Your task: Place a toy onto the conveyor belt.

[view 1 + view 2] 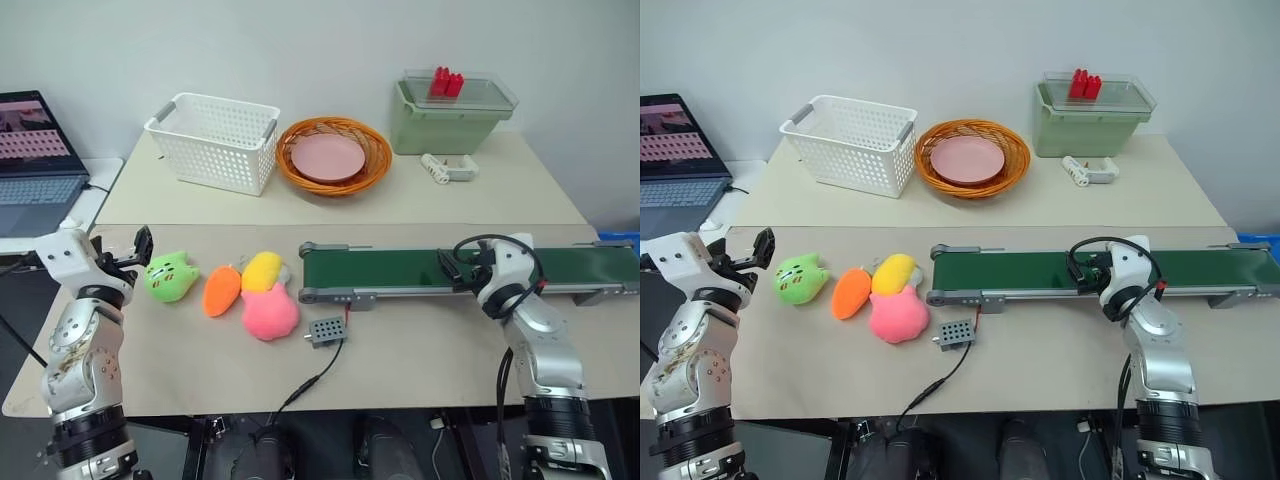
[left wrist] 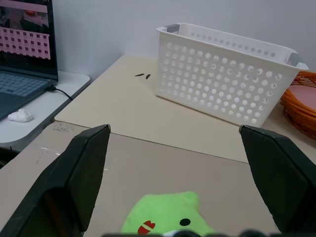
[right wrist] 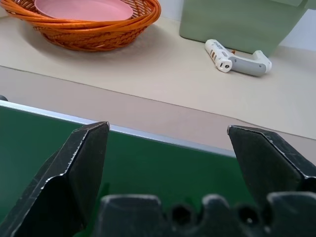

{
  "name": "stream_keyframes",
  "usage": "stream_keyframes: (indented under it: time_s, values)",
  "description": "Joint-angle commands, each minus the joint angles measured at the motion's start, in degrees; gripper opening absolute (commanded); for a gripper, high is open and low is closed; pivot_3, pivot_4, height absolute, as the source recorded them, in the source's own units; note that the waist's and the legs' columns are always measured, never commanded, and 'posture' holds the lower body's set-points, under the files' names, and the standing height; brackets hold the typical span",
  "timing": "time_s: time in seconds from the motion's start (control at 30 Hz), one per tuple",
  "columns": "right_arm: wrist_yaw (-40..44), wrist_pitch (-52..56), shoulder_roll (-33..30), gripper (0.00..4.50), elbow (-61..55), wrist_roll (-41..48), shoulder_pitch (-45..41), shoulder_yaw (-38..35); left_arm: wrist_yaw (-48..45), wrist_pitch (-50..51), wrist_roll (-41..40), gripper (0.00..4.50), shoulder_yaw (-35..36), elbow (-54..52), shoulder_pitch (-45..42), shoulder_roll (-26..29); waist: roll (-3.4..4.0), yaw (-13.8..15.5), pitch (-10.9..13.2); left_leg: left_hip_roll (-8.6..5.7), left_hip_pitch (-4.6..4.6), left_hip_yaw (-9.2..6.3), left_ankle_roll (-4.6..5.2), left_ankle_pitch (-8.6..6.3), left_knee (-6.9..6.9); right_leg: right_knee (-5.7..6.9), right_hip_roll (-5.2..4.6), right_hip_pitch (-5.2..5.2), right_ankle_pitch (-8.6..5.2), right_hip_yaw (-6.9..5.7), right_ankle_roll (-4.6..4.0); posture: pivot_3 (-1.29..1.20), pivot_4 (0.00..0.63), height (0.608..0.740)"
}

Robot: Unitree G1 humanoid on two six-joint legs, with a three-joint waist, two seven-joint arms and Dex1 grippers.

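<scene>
The toy (image 1: 170,277), a lime-green plush with small ears and a stitched face, lies on the table near its left end. My left gripper (image 1: 135,252) hovers just left of it, open, with nothing between its fingers. In the left wrist view the toy (image 2: 168,217) sits low between the two spread fingers (image 2: 79,168). The conveyor belt (image 1: 400,268), dark green in a grey frame, runs across the right half of the table. Over its middle my right gripper (image 1: 455,265) stands open and empty, and the belt's green surface (image 3: 148,168) lies under it.
An orange carrot plush (image 1: 221,290), a yellow plush (image 1: 262,270) and a pink plush (image 1: 270,314) lie between toy and belt. A grey control box (image 1: 327,331) sits in front. At the back: white basket (image 1: 215,140), wicker basket (image 1: 335,155), green bin (image 1: 450,110). A laptop (image 1: 35,150) stands at the left.
</scene>
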Motion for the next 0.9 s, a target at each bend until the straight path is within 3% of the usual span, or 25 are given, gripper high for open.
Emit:
stream_keyframes:
  time_s: [0.03, 0.2, 0.4, 0.47, 0.6, 0.77, 0.9]
  values:
    - [-0.23, -2.09, -0.49, 4.5, -0.82, -0.23, -0.7, -0.78, -0.33, 0.46, -0.42, 4.47, -1.02, -2.75, 0.05, 0.75, 0.0, -0.01, 0.0, 0.0, 0.0, 0.0, 0.0, 0.0, 0.0, 0.0, 0.0, 0.0, 0.0, 0.0, 0.0, 0.0, 0.15, 0.74]
    - [5.14, -2.11, -1.28, 4.5, -1.36, -0.61, -3.96, 4.37, -0.38, 2.02, -1.42, 4.47, -2.19, -3.04, 0.64, -0.35, 0.0, -0.17, 0.0, 0.0, 0.01, 0.01, 0.0, 0.0, 0.0, 0.01, 0.0, 0.0, 0.0, 0.01, 0.0, 0.0, 0.15, 0.74]
    - [28.36, 0.57, -6.59, 4.5, -9.33, 6.44, -10.33, 14.91, -0.47, 1.98, -1.7, 4.47, -2.5, -2.35, 1.36, -0.63, 0.01, -0.33, 0.01, 0.01, 0.01, 0.01, -0.01, 0.01, -0.04, 0.01, 0.04, -0.09, 0.0, 0.07, -0.01, 0.0, 0.15, 0.74]
    - [32.49, 0.72, -7.86, 4.5, -10.73, 7.58, -10.82, 16.54, -0.48, 1.83, -1.68, 4.47, -2.62, -2.15, 1.4, -0.62, -0.01, -0.14, 0.0, 0.0, -0.01, -0.01, -0.01, 0.01, -0.07, -0.01, 0.04, -0.1, 0.01, 0.06, -0.01, 0.0, 0.15, 0.74]
    - [49.74, 7.43, -13.22, 4.5, -18.93, 17.91, -11.38, 22.02, -0.07, 1.59, -1.74, 4.47, -2.51, -2.0, 1.32, -0.91, -0.03, 0.98, 0.0, 0.02, -0.06, -0.08, 0.03, -0.01, -0.04, -0.05, 0.02, -0.04, 0.01, -0.08, -0.02, 0.0, 0.15, 0.74]
    - [53.33, 7.75, -14.6, 4.5, -18.13, 16.63, -11.62, 24.35, -0.88, 2.67, -2.28, 4.47, -2.08, -3.39, 4.09, -0.49, -0.04, 1.25, 0.0, -0.02, -0.04, -0.06, 0.11, -0.07, 0.02, -0.07, -0.11, -0.02, 0.05, -0.1, -0.07, 0.0, 0.15, 0.74]
    - [52.85, 7.47, -13.68, 4.5, -17.42, 15.95, -11.8, 24.71, -4.32, 3.74, -1.97, 4.47, -1.96, -2.29, 7.65, 2.89, -0.04, 1.22, 0.0, -0.01, -0.06, -0.04, 0.06, -0.06, 0.01, -0.02, -0.14, -0.15, 0.05, -0.1, -0.1, 0.0, 0.15, 0.74]
